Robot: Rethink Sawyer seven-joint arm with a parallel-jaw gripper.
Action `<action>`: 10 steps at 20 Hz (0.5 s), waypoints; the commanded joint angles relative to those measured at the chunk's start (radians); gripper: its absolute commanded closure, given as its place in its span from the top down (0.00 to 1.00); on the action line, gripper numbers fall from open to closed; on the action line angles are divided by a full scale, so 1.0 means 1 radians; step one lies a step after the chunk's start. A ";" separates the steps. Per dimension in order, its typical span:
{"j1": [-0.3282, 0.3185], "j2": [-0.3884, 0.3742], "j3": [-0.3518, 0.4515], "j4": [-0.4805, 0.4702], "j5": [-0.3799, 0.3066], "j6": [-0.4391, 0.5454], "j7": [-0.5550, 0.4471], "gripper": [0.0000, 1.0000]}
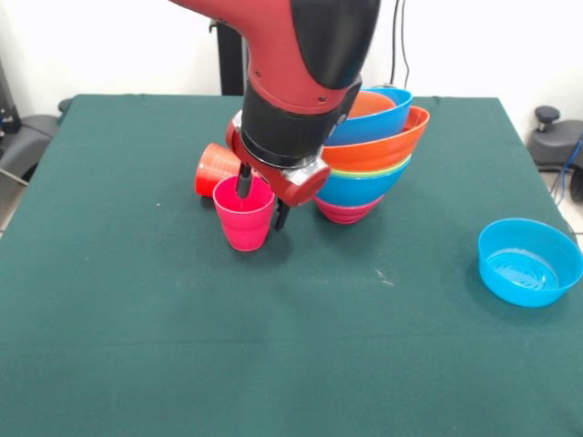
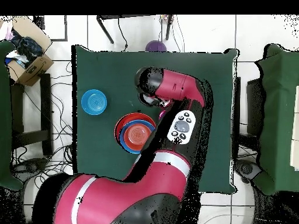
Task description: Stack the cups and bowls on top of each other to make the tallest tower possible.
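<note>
The pink cup [image 1: 244,215] stands upright on the green table [image 1: 137,300], mouth up, a little in front of the middle of the table and just left of the tower [image 1: 369,155] in the front view. The gripper [image 1: 262,200] is at this cup. One dark finger [image 1: 244,181] goes down inside the mouth of the cup, near its back rim. The other finger [image 1: 282,215] is outside, at the right side of the cup wall. So the wall of the cup is between the two fingers and they are open, not yet grasping it, with the cup bottom on or very near the table.

Behind the pink cup, the red cup [image 1: 215,168] lies on its side, partly hidden by the gripper.

The tower is a pile of nested bowls: a magenta one at the bottom, then blue, a thin green rim, a large orange one, and a blue one with an orange bowl [image 1: 369,103] inside on top. The arm [image 1: 301,55] covers its left part. In the overhead view the pile [image 2: 135,134] shows as rings beside the arm [image 2: 175,125].

One blue bowl [image 1: 530,261] stands alone, well apart, near the right edge of the table; in the overhead view it [image 2: 93,101] is at the left.
</note>
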 commanded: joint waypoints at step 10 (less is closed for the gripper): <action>0.016 0.050 0.062 0.152 -0.002 -0.170 0.180 1.00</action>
